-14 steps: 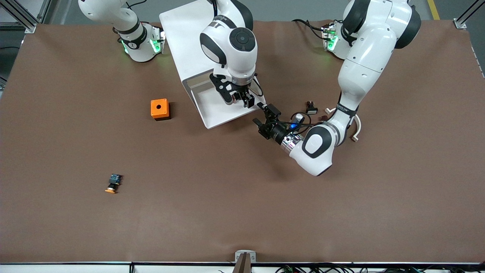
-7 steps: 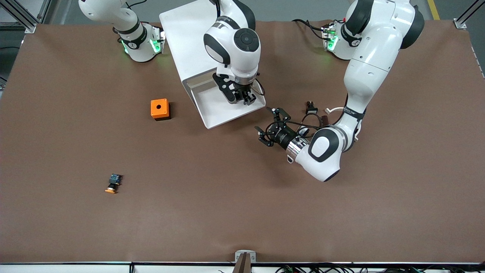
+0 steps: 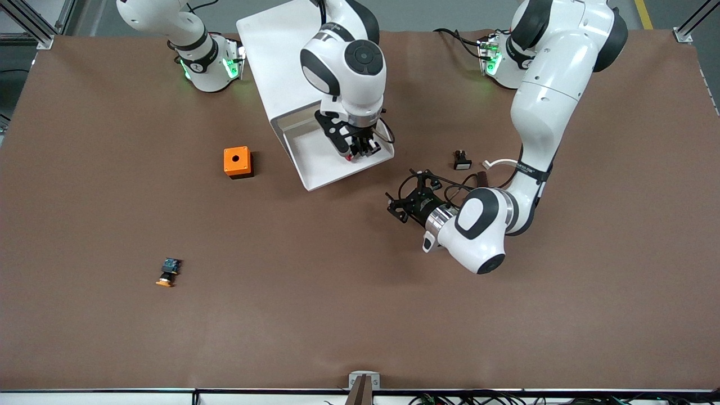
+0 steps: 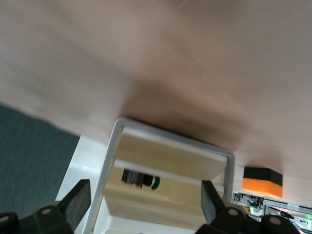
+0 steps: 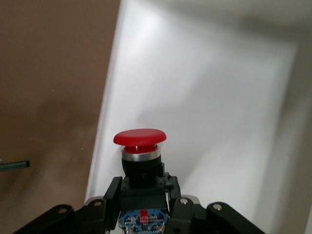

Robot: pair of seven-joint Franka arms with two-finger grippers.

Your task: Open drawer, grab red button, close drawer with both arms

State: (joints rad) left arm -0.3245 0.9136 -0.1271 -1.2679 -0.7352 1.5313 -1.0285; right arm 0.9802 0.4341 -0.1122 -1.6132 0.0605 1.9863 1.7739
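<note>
Front view: the brown matte table (image 3: 360,315) carries the white box cabinet (image 3: 275,62), set between the two arm bases. Its shallow white tray drawer (image 3: 315,163) with the pale beige front stands pulled out toward the front camera.

The right arm, a bulky white unit with black joint bands, reaches down over the open drawer. The right gripper (image 3: 360,151) sits low inside the tray, jaws pressed together on the small push button (image 3: 350,158) with the red round cap. In the right wrist view the button (image 5: 140,156) stands straight ahead of the fingers (image 5: 173,204), its black-and-blue body pinched between them and its red cap pointing away from the jaws over the white tray floor (whether the button touches that floor cannot be told).

The left arm hangs low over bare table just beside the drawer's corner, toward the left arm's end. The left gripper (image 3: 408,197) holds nothing; its jaws are spread wide. In the left wrist view the two fingertips (image 4: 78,202) frame the cabinet face, with the beige drawer fronts (image 4: 168,158) ahead of the jaws.

The orange cube with a round hole (image 3: 237,161) rests beside the drawer toward the right arm's end. The orange-capped button (image 3: 168,271) lies nearer the front camera, well apart from both grippers.
</note>
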